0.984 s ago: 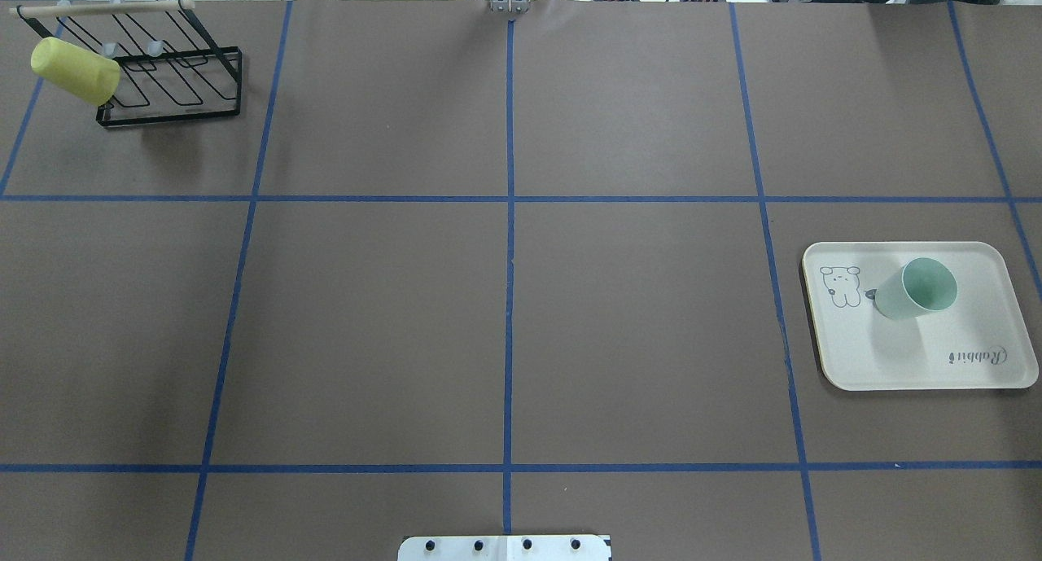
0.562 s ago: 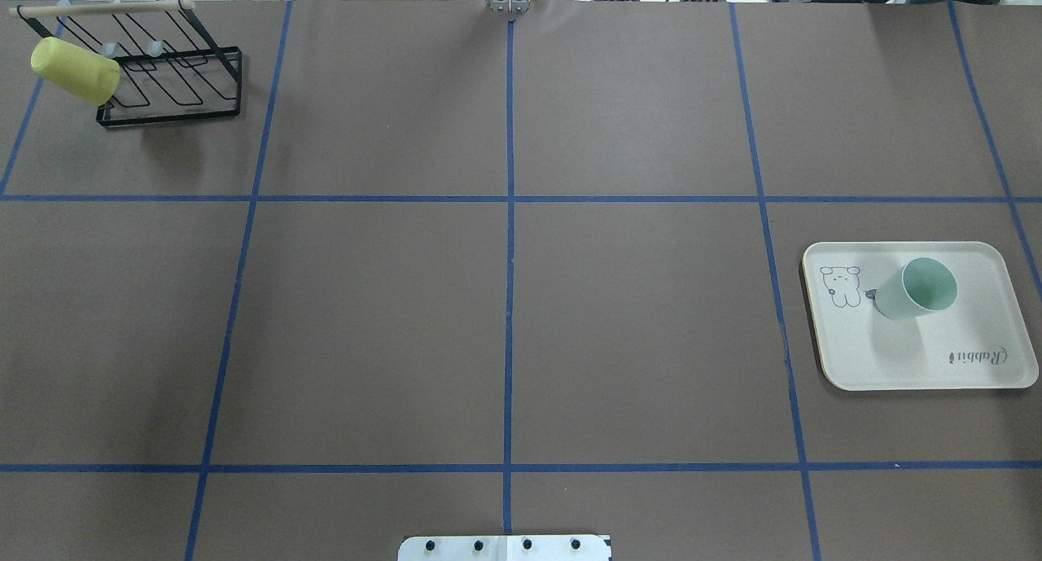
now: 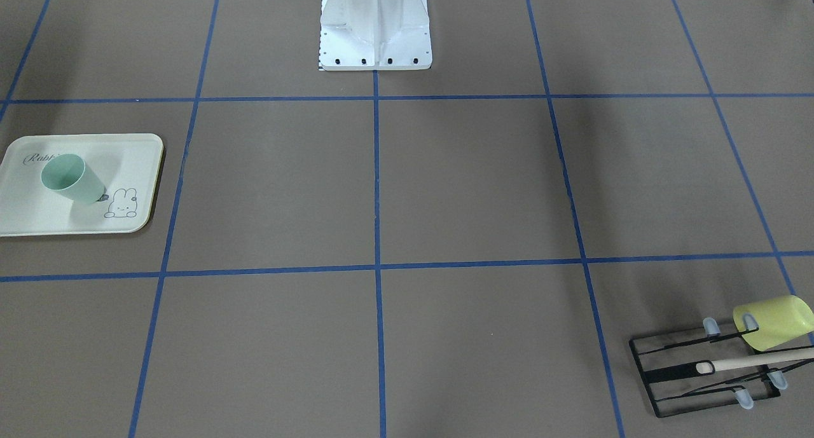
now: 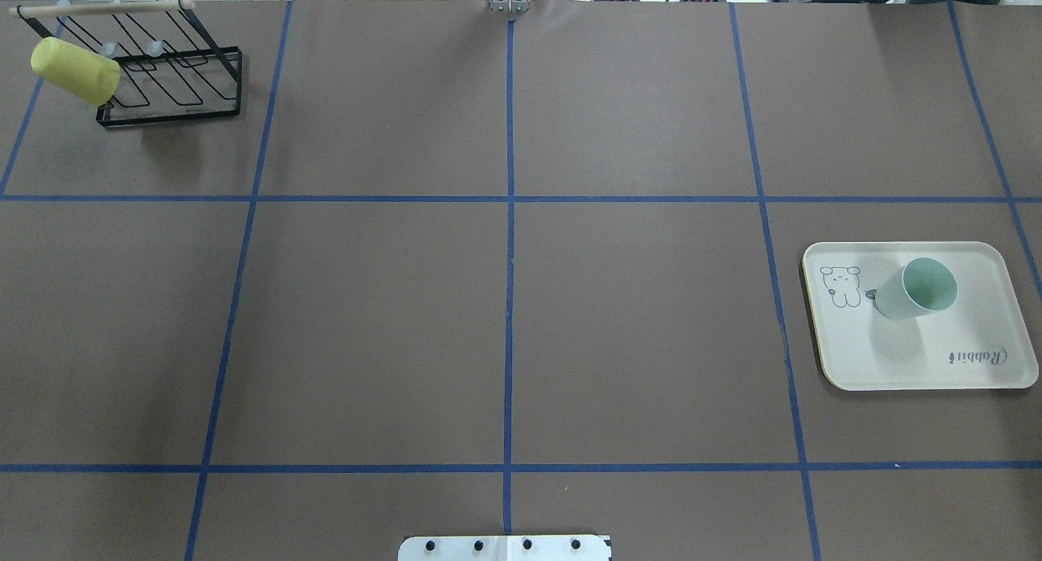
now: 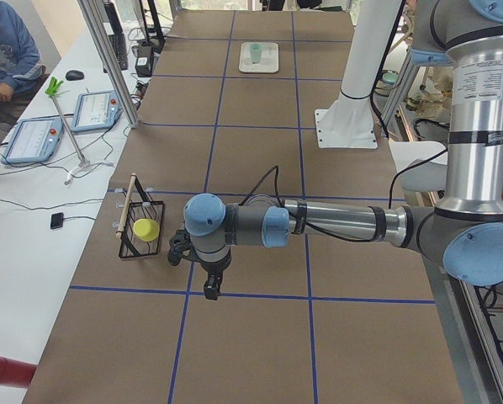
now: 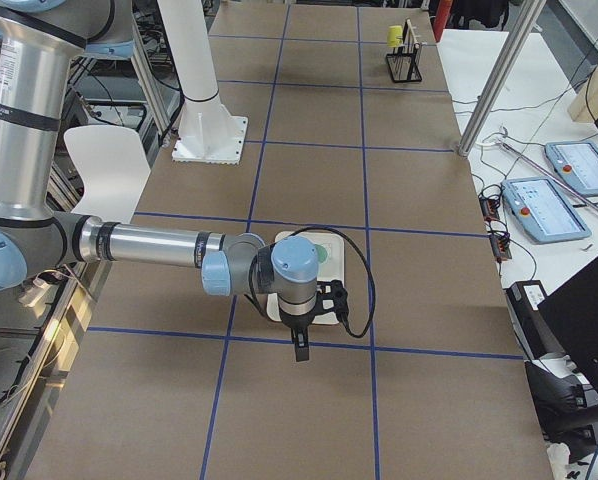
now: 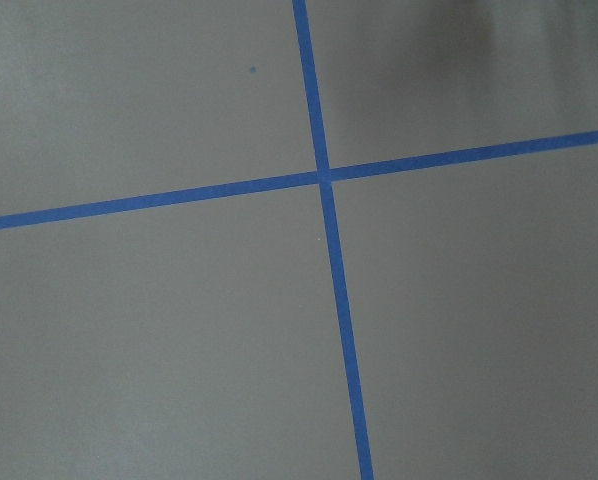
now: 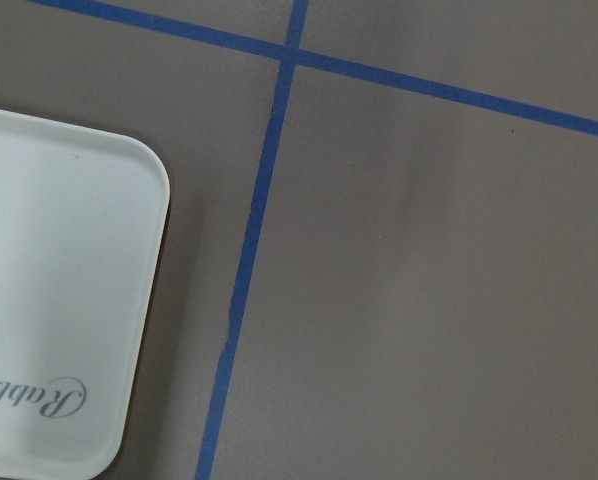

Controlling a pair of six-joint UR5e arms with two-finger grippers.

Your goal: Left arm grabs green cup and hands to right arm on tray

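Note:
The green cup (image 4: 916, 288) stands mouth up on the cream tray (image 4: 920, 357) at the table's right; both also show in the front view, the cup (image 3: 71, 178) on the tray (image 3: 38, 219). The right wrist view shows only one end of the tray (image 8: 59, 300). The left gripper (image 5: 210, 290) shows only in the exterior left view, low over bare table near the rack; I cannot tell if it is open or shut. The right gripper (image 6: 300, 350) shows only in the exterior right view, just off the tray's edge; I cannot tell its state either.
A yellow-green cup (image 4: 75, 71) hangs on a black wire rack (image 4: 175, 89) at the far left corner. The white robot base (image 3: 375, 28) stands at the table's near-centre edge. Blue tape lines grid the brown table.

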